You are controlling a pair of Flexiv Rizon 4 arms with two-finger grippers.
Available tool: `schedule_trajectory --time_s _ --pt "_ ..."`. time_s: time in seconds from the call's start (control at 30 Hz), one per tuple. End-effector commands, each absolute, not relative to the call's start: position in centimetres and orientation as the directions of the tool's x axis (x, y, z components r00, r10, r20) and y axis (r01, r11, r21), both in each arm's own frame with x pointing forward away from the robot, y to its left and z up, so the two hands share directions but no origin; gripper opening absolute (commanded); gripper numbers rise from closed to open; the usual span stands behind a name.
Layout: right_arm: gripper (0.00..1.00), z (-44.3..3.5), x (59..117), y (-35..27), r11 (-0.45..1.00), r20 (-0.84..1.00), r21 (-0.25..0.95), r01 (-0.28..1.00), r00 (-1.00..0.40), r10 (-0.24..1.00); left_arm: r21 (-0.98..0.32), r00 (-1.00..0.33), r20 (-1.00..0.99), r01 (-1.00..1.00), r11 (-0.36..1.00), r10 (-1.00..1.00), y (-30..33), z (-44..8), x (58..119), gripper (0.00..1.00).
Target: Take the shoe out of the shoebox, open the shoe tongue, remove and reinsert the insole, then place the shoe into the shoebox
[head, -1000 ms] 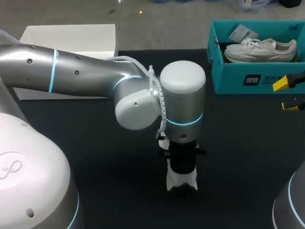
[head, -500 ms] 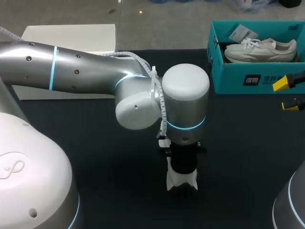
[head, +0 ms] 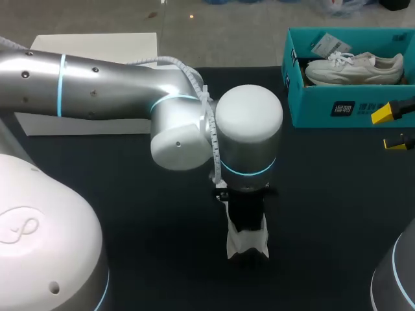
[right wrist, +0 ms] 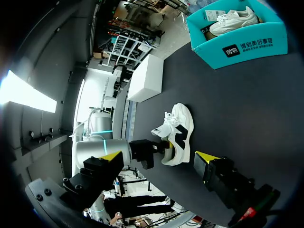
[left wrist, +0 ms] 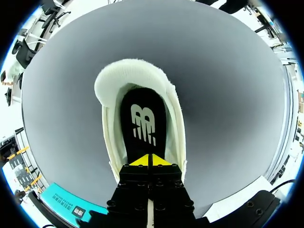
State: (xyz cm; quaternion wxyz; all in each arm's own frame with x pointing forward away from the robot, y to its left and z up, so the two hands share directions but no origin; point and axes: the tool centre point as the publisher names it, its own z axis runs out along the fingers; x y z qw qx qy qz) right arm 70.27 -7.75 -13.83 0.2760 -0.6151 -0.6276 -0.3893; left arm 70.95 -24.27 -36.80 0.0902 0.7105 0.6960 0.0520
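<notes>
**A:** Since a second ago the left arm (head: 110,91) has swung its forearm toward 12 o'clock. More of the shoe's (head: 241,245) white side now shows along the gripper. What's off at 10 o'clock?

**B:** A white box (head: 97,48) on the table's (head: 130,207) far edge, well apart from the work.

**A:** And the left gripper (left wrist: 148,160)?

**B:** It points straight down at 6 o'clock of the table's middle, inside the shoe's opening. Its yellow tips are together with no gap, resting on the black insole (left wrist: 142,121), which lies flat in the shoe. I judge it is pressing the insole home rather than pulling it.

**A:** So the shoe stands out on the table?

**B:** Yes, well apart from the teal shoebox (head: 311,110) at 2 o'clock, which holds a second shoe (head: 353,68).

**A:** The right gripper (head: 390,127)?

**B:** At 3 o'clock, near the shoebox, fingers wide apart and holding nothing. It is likely waiting to carry the shoe back.
</notes>
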Motion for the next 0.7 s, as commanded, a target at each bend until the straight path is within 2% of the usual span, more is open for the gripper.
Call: schedule_trajectory --time_s 0.03,0.3,0.47,0.5,0.53,0.57,0.7 --pt "1.0 -13.9 70.2 -7.7 -0.06 0.825 0.149 0.987 -0.09 0.559 0.224 0.015 -0.052 0.975 -0.003 0.999 -24.7 -36.3 71.4 0.0" --pt "1.0 -13.9 70.2 -7.7 -0.06 0.825 0.149 0.987 -0.09 0.559 0.238 0.006 -0.053 0.971 0.007 0.999 -25.0 -36.3 71.9 0.01" --pt "1.0 -13.9 70.2 -7.7 -0.06 0.825 0.149 0.987 -0.09 0.559 0.249 -0.033 -0.037 0.968 0.041 0.999 -24.7 -36.5 72.2 0.42" --pt "1.0 -13.9 70.2 -7.7 -0.06 0.825 0.149 0.987 -0.09 0.559 0.249 -0.042 -0.039 0.967 0.05 0.998 -24.7 -36.5 72.3 0.55" --pt "1.0 -13.9 70.2 -7.7 -0.06 0.825 0.149 0.987 -0.09 0.559 0.25 -0.047 -0.039 0.967 0.056 0.998 -24.6 -36.5 72.4 0.89" --pt "1.0 -13.9 70.2 -7.7 -0.06 0.825 0.149 0.987 -0.09 0.559 0.251 -0.053 -0.038 0.966 0.061 0.998 -24.6 -36.5 72.4 1.0" --pt "1.0 -13.9 70.2 -7.7 -0.06 0.825 0.149 0.987 -0.09 0.559 0.238 -0.063 -0.043 0.969 0.072 0.997 -24.5 -36.4 71.9 1.0"
